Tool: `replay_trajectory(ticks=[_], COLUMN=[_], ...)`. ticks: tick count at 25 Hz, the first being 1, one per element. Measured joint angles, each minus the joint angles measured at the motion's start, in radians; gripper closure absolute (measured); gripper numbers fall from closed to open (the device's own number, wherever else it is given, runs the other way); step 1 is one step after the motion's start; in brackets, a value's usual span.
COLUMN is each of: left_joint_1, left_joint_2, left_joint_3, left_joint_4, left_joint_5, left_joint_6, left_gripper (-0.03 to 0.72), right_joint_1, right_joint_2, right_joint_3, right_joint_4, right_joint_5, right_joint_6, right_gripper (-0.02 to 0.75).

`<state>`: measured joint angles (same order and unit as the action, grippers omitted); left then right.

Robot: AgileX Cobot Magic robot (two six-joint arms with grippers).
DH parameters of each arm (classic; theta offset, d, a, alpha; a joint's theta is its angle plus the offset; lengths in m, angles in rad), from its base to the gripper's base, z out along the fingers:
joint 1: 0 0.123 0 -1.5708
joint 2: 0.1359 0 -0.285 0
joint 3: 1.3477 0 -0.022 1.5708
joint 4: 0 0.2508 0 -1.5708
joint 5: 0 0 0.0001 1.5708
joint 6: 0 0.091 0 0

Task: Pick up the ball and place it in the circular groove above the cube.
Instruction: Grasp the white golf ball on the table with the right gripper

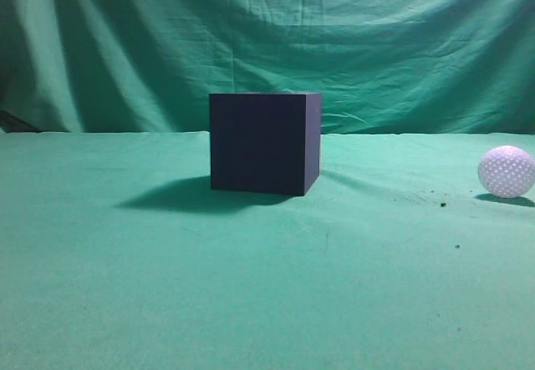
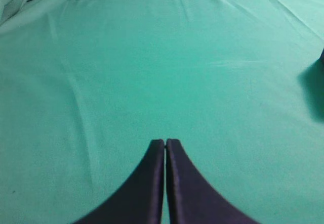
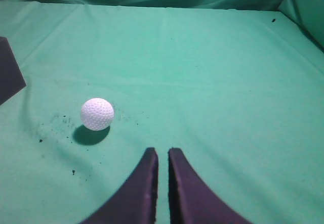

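Observation:
The dark navy cube [image 1: 264,142] stands on the green cloth in the middle of the exterior view; its top face is not visible from this height. The white dimpled ball [image 1: 506,171] lies on the cloth at the far right. In the right wrist view the ball [image 3: 97,114] lies ahead and to the left of my right gripper [image 3: 162,151], which is empty with its fingers almost together. A corner of the cube [image 3: 7,70] shows at the left edge. My left gripper [image 2: 165,142] is shut and empty over bare cloth. Neither gripper shows in the exterior view.
Green cloth [image 1: 251,286] covers the table and hangs as a backdrop [image 1: 376,44]. Small dark specks [image 3: 55,120] lie on the cloth near the ball. A dark shadow [image 2: 315,92] shows at the right edge of the left wrist view.

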<state>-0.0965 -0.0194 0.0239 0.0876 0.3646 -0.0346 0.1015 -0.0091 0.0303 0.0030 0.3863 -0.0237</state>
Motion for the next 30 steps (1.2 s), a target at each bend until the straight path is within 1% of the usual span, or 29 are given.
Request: replay_trajectory(ticks=[22,25,30], left_joint_1=[0.000,0.000,0.000], left_joint_2=[0.000,0.000,0.000], left_joint_3=[0.000,0.000,0.000], left_joint_4=[0.000,0.000,0.000], left_joint_5=[0.000,0.000,0.000], left_joint_6=[0.000,0.000,0.000], left_gripper=[0.688,0.688,0.688], right_joint_1=[0.000,0.000,0.000], right_joint_2=[0.000,0.000,0.000], right_joint_3=[0.000,0.000,0.000], right_joint_4=[-0.010,0.003,0.034], right_joint_5=[-0.010,-0.108,-0.407], right_joint_6=[-0.008,-0.010,-0.010], right_gripper=[0.691,0.691,0.691])
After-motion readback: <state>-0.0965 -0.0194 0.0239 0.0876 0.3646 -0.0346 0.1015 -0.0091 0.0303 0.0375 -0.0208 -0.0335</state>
